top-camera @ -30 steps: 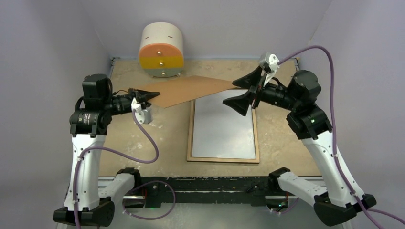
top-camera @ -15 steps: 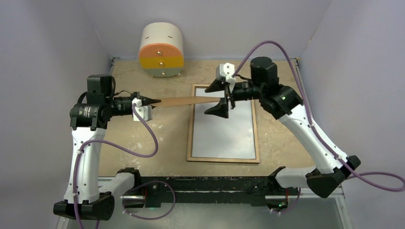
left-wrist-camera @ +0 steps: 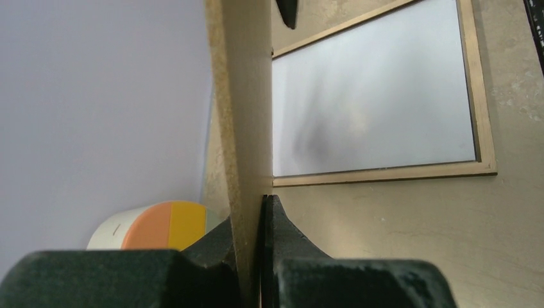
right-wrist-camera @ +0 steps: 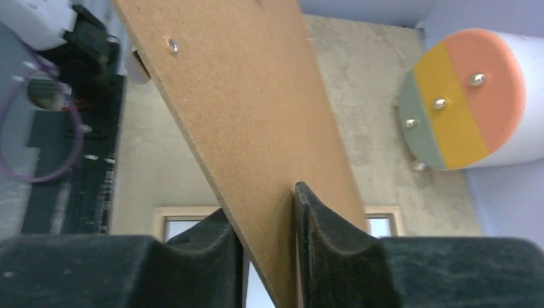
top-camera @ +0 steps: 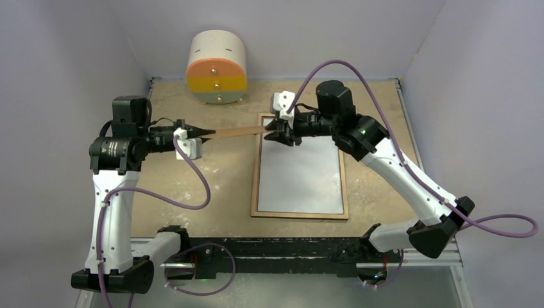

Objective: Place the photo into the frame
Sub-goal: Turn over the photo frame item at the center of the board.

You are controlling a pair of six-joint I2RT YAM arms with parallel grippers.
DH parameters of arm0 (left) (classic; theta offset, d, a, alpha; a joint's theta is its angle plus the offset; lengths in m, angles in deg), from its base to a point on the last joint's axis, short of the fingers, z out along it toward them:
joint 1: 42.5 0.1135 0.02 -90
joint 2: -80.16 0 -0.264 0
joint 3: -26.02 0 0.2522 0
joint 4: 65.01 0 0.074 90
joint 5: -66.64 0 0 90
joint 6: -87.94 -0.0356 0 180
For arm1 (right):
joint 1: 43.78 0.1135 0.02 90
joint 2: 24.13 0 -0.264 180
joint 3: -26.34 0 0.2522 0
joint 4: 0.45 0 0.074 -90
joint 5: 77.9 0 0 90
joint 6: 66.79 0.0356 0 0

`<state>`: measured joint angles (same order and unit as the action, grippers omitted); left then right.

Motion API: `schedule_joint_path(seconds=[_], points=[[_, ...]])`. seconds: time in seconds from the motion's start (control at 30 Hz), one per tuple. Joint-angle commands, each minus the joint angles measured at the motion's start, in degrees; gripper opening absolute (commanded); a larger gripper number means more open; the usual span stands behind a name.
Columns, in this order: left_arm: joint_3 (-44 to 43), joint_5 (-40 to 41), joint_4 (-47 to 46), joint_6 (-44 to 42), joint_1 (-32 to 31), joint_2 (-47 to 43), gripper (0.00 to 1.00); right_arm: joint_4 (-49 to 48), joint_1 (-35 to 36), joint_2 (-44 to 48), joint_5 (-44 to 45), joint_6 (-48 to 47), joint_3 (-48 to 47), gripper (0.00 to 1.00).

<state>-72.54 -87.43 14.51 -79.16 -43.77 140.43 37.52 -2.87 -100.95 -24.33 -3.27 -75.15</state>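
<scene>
The frame (top-camera: 256,186) lies flat on the table, light-brown wood side up, around a pale grey-white surface (top-camera: 300,173); whether that is glass or a sheet I cannot tell. The photo's dark image is not in view. A plain brown backing board (top-camera: 237,132) hangs edge-on above the frame's far left corner. My left gripper (top-camera: 204,135) is shut on its left end, and its jaws pinch the board (left-wrist-camera: 247,96) in the left wrist view. My right gripper (top-camera: 274,131) is closing on the board's right end, with the board (right-wrist-camera: 250,96) slanting between its fingers (right-wrist-camera: 317,218).
A white drum (top-camera: 216,67) with an orange, yellow and grey face stands at the back of the table, left of centre. Lilac walls close in the table on three sides. A black rail (top-camera: 282,247) runs along the near edge.
The right gripper swung left from the board's far right corner and is closing on its end. The board turned from lying flat to edge-on. The left gripper kept its grip.
</scene>
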Motion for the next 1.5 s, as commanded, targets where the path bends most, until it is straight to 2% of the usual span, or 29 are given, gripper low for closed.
schedule_joint_path(seconds=[0.0, 0.1, 0.13, 0.2, 0.23, 0.27, 0.37, 0.4, 0.5, 0.6, 0.67, 0.83, 0.93, 1.1, 1.23, 1.47], points=[[-3.97, -5.94, -1.40, -1.22, -0.22, 0.30, 0.00, -4.82, 0.49, -0.75, 1.69, -2.24, -0.36, 0.20], [-4.22, -6.10, -4.99, 1.05, -0.23, 0.12, 0.00, -9.60, 0.49, 0.27, 0.31, -1.60, 0.86, 0.00], [-3.73, -5.87, -9.01, 4.50, -0.23, -0.39, 0.03, -11.91, 0.49, 1.05, 0.36, -1.02, 1.69, 0.00], [-1.51, -4.31, -20.75, 14.65, -0.29, -2.23, 0.26, -18.94, 0.49, 3.03, 0.48, 3.55, 4.88, 0.00], [0.30, -2.63, -29.16, 21.32, -0.22, -3.74, 0.45, -22.45, 0.49, 4.19, 0.73, 5.43, 6.40, 0.00], [2.56, -0.68, -36.92, 29.19, -0.23, -5.14, 0.56, -26.15, 0.49, 5.18, 1.11, 6.62, 7.75, 0.00], [6.73, 6.63, -55.20, 40.05, -0.22, -8.07, 0.79, -33.89, 0.49, 7.30, 2.01, 11.80, 9.90, 0.00], [6.86, 9.71, -58.95, 43.68, -0.24, -8.16, 0.82, -34.42, 0.45, 7.34, 1.47, 13.86, 9.47, 0.00], [2.80, 19.79, -61.99, 50.49, -0.28, -5.87, 0.86, -31.43, 0.24, 5.76, 2.64, 19.51, 5.77, 0.00], [-3.31, 26.08, -57.76, 52.70, -0.24, -2.43, 0.89, -28.67, -1.03, 4.32, 4.22, 25.35, 2.55, 0.00], [-4.87, 28.97, -56.05, 53.03, -0.29, -1.23, 0.90, -28.12, -3.06, 3.78, 5.82, 33.62, 1.25, 0.00], [-3.56, 34.02, -54.51, 54.40, -0.22, -0.83, 0.92, -24.92, -14.37, 0.98, -0.02, 50.23, -2.21, 0.00], [-3.28, 40.04, -52.65, 57.46, -0.24, 0.01, 0.93, -19.66, -20.29, -1.35, -3.74, 56.75, -2.85, 0.00], [-1.94, 40.28, -43.74, 54.99, -0.23, 2.61, 0.94, -26.01, -29.52, 0.68, -13.31, 70.09, 12.12, 0.00], [6.18, 38.36, -39.68, 49.98, -0.27, 3.10, 0.96, -37.46, -37.49, 6.16, -18.44, 79.37, 26.42, 0.00], [16.85, 33.53, -40.81, 48.17, -0.27, 4.60, 0.93, -45.07, -39.76, 10.26, -21.64, 84.72, 39.15, 0.00]])
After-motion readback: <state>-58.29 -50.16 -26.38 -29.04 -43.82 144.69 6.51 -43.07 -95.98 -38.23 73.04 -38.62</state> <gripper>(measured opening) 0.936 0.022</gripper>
